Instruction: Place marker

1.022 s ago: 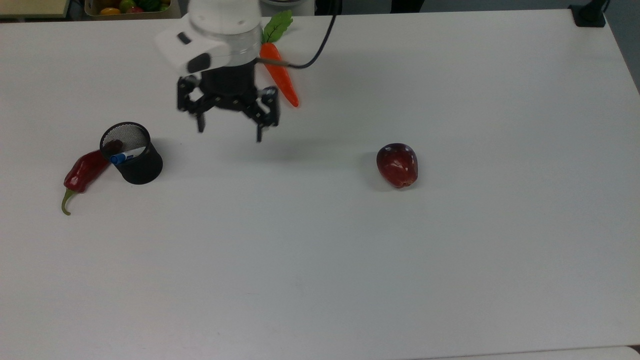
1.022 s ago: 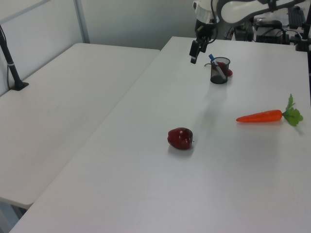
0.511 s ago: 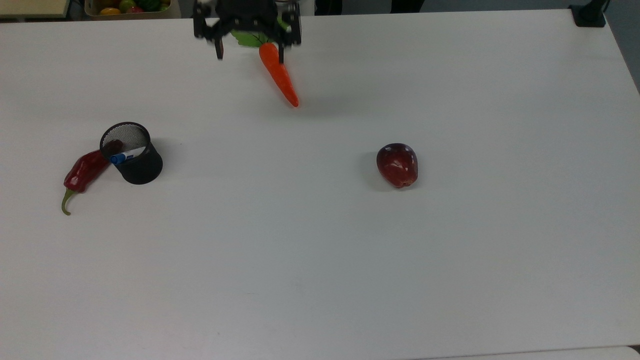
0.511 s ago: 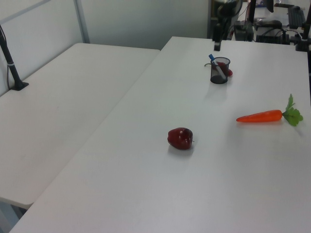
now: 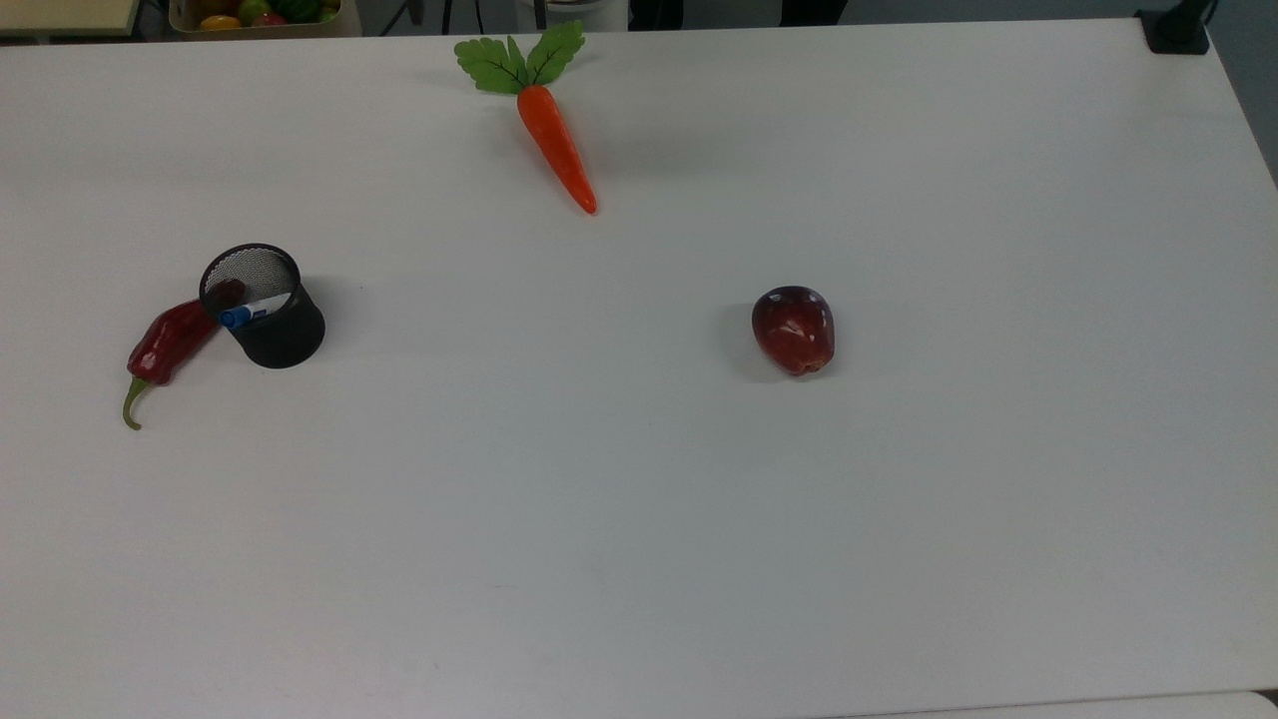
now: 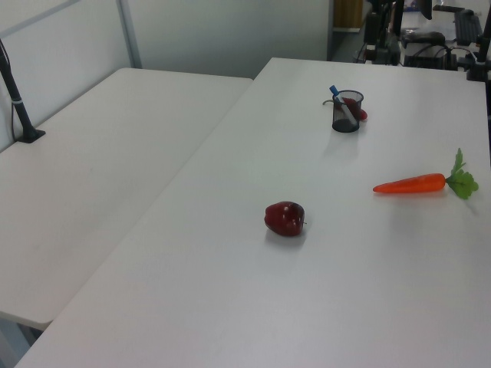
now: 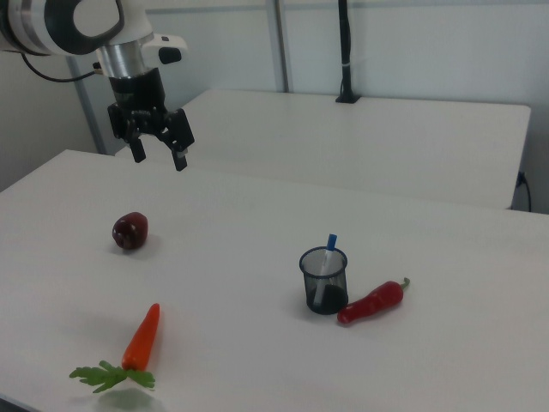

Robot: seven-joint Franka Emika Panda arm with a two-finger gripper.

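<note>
Black wire mesh makes the pen cup (image 7: 325,281), and the marker (image 7: 328,251) stands inside it, so I judge that the placing is already done. In the right view the marker leans a little, its blue cap rising above the rim and its white barrel going down into the cup. In the top view the marker (image 5: 254,311) lies across the mouth of the cup (image 5: 268,308) with the blue end toward 8 o'clock and the barrel running up toward 2 o'clock. A red chili pepper (image 5: 166,343) rests against the cup at its 8 o'clock side.

In the right view the gripper (image 7: 158,148) hangs high above the counter (image 7: 257,257), with its jaws spread apart and nothing between them. From the gripper the cup with the marker lies toward 4 o'clock in the right view, well apart, with a dark red apple (image 7: 129,231) on the counter below the gripper, toward 7 o'clock from it. A toy carrot (image 7: 137,343) lies near the front edge, at 6 o'clock from the gripper.

If any move is left, it would be only a retreat, and the marker's long axis, nearly upright in the cup, needs no more correction as far as I can judge.
</note>
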